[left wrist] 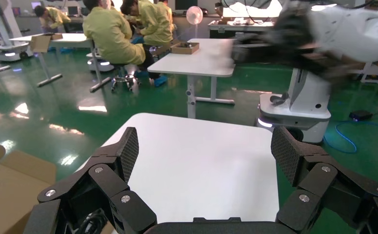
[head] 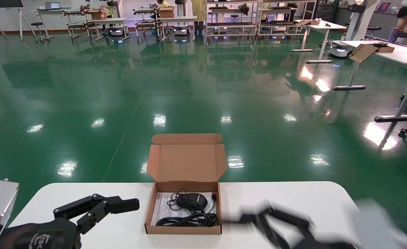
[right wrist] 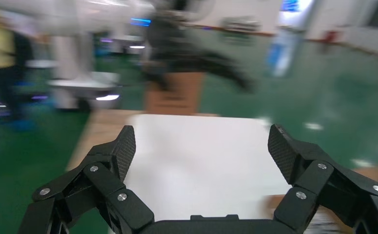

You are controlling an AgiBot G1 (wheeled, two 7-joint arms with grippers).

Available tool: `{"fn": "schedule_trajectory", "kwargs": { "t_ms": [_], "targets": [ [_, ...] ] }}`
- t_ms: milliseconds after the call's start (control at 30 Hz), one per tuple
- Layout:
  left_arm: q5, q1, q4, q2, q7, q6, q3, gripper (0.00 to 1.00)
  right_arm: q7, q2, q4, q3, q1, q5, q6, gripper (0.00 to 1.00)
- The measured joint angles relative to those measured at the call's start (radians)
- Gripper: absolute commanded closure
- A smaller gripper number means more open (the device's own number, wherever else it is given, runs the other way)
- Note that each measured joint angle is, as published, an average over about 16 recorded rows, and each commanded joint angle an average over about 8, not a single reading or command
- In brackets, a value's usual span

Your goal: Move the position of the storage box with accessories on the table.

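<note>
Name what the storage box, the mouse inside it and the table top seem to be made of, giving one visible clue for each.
Storage box: brown cardboard, matte, with folded flaps and a tuck lid standing open.
Mouse: probably black plastic, smooth with a slight sheen; its cable looks rubbery.
Table: white, smooth top with rounded corners, perhaps laminate; the core cannot be told.

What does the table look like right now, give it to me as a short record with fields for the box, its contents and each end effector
storage box: open, lid upright, middle of the table, at its far edge
contents: black mouse with coiled cable, lying on a white printed sheet
left end effector: open, just left of the box, holding nothing
right end effector: open, right of the box, blurred by motion, holding nothing
contact with box: none seen
</note>
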Motion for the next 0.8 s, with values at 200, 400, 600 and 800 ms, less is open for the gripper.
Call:
{"fn": "schedule_trajectory", "kwargs": {
  "t_ms": [200,400,600,800],
  "targets": [
    [0.0,0.0,0.0,0.0,0.0,0.0,0.0,0.0,-0.091,-0.211,-0.298,-0.06,0.179,-0.178,0.221,0.0],
    [0.0,0.0,0.0,0.0,0.0,0.0,0.0,0.0,-0.202,-0.407,-0.64,-0.101,0.331,-0.301,0.457,0.0],
    [0.0,0.0,0.0,0.0,0.0,0.0,0.0,0.0,-0.281,-0.52,-0.846,-0.11,0.389,-0.313,0.618,0.0],
    [0.0,0.0,0.0,0.0,0.0,0.0,0.0,0.0,-0.301,-0.559,-0.91,-0.123,0.365,-0.267,0.709,0.0]
  ]
}}
